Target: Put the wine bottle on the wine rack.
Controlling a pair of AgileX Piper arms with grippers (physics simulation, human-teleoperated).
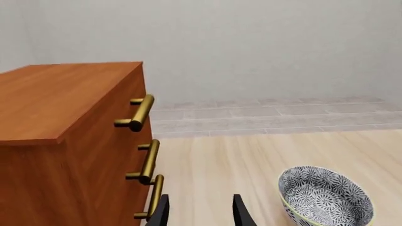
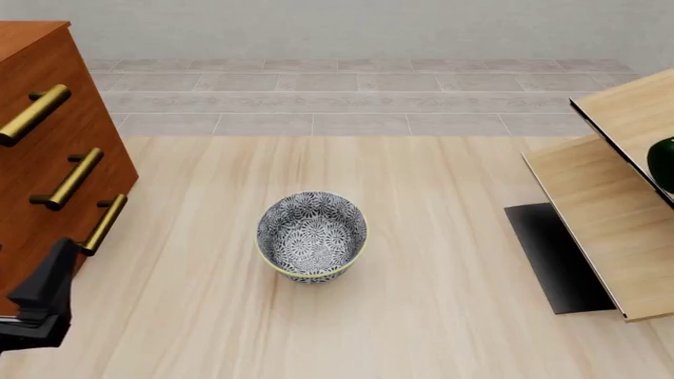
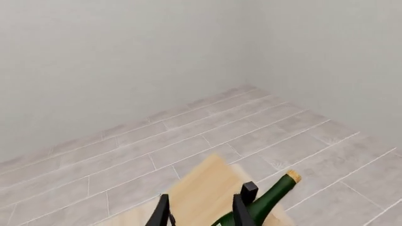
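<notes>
The wine bottle (image 3: 267, 201) is dark green with a tan cork. It lies tilted on a pale board of the wine rack (image 3: 202, 188), just beside one finger of my right gripper (image 3: 204, 208). That gripper is open, and nothing sits between its fingers. In the front view only a sliver of the wine bottle (image 2: 664, 163) shows at the right edge, on the slanted boards of the wine rack (image 2: 595, 209); the right gripper is out of that view. My left gripper (image 1: 199, 214) is open and empty. It hovers low beside the cabinet, at the front left (image 2: 47, 290).
A reddish-brown drawer cabinet (image 2: 43, 150) with brass handles stands at the left. A patterned blue-white bowl (image 2: 312, 235) sits mid-table. The rack's black base panel (image 2: 553, 254) lies on the table at the right. Grey tiled floor runs behind the table.
</notes>
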